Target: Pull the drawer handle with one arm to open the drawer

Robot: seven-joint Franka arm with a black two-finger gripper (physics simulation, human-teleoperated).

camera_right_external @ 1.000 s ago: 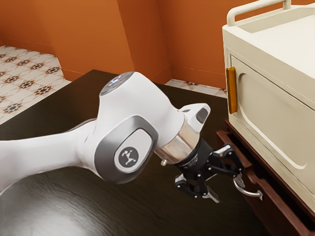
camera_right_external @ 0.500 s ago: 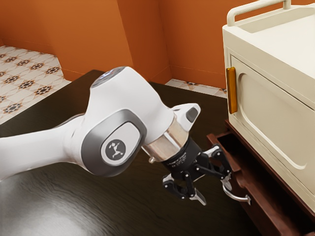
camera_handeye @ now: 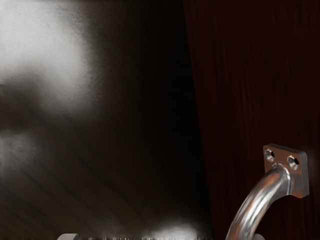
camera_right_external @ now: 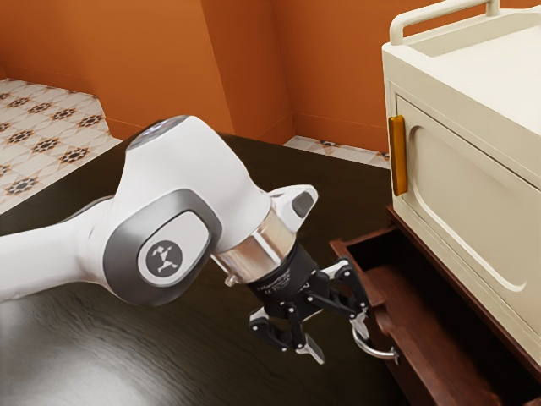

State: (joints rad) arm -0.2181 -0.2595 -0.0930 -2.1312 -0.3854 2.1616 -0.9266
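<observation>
The claw (camera_right_external: pixel 336 338) is spread, one finger at the handle (camera_right_external: pixel 373 353); drawer (camera_right_external: pixel 407 338) open, claw's lettering (camera_right_external: pixel 275 281) too tiny to read.

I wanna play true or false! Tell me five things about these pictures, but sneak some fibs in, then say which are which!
1. The dark reddish-brown wooden drawer has a curved silver metal handle. True.
2. The drawer is completely shut. False: it is pulled partly out.
3. The black two-finger gripper has its jaws squeezed together. False: they stand apart.
4. An upright golden bar is on the boxy cream cabinet. True.
5. The smooth wall is green. False: it's orange.
</observation>
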